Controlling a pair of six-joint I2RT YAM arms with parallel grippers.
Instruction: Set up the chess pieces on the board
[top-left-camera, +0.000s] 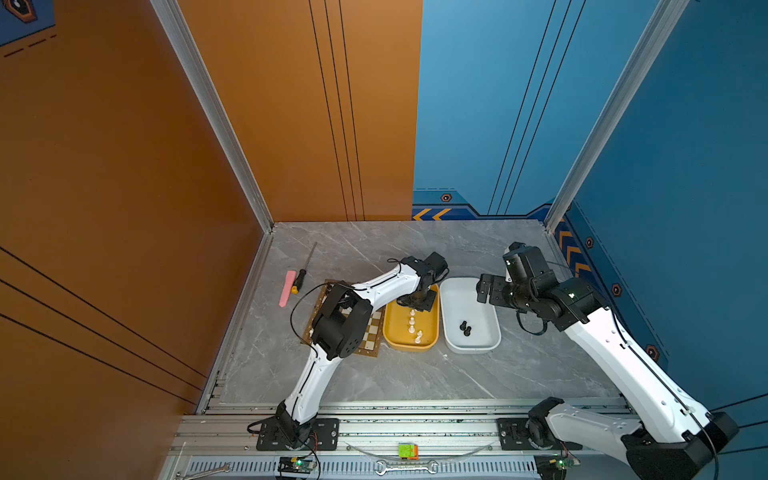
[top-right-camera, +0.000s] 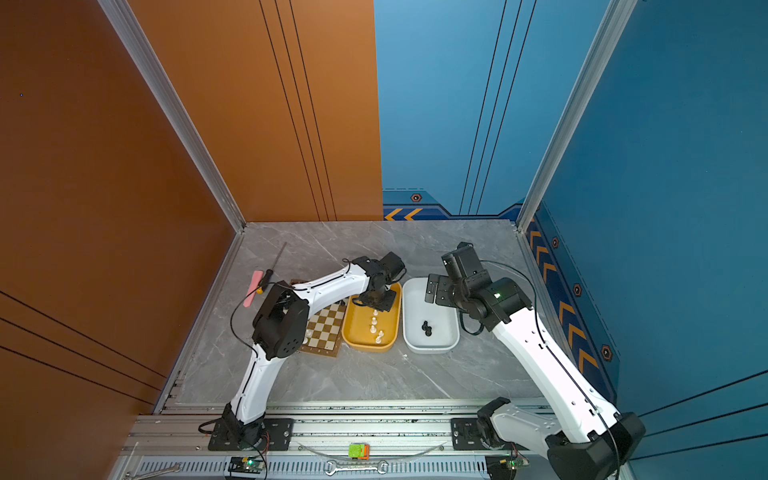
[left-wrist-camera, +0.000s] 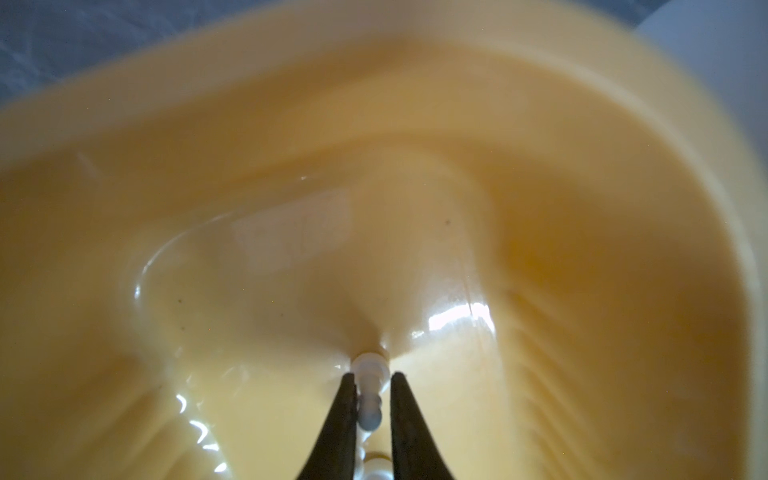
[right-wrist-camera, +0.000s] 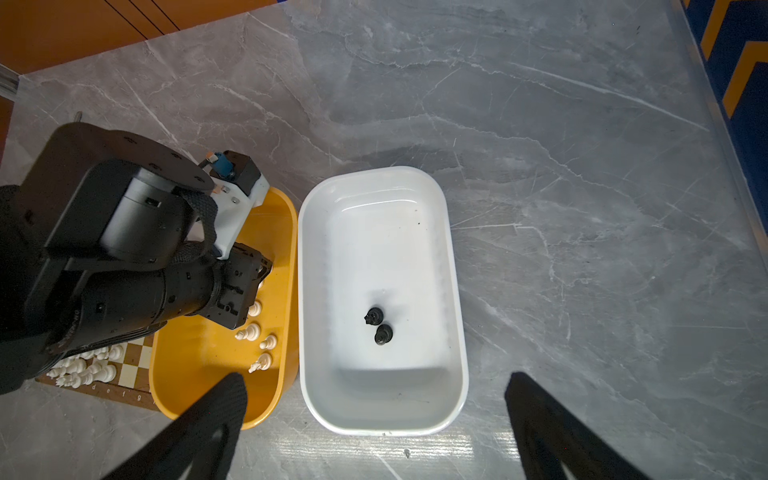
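My left gripper (left-wrist-camera: 371, 376) reaches down into the yellow tub (top-left-camera: 399, 332) and is shut on a cream-white chess piece (left-wrist-camera: 370, 399), one dark finger on each side of its stem. Several more white chess pieces (right-wrist-camera: 259, 345) stand in that tub. The board (top-right-camera: 324, 328) lies left of the tub, partly under the left arm, with white pieces (right-wrist-camera: 87, 372) along one edge. Two black chess pieces (right-wrist-camera: 379, 324) sit in the white tub (right-wrist-camera: 386, 249). My right gripper (right-wrist-camera: 376, 378) hovers open above the white tub's far end, holding nothing.
A pink strip (top-left-camera: 286, 289) and a screwdriver (top-left-camera: 303, 270) lie on the grey marble table left of the board. The left arm's elbow (top-left-camera: 340, 324) hangs over the board. Wrenches (top-left-camera: 405, 467) and a green block (top-left-camera: 407, 451) rest on the front rail. Walls close in left, back and right.
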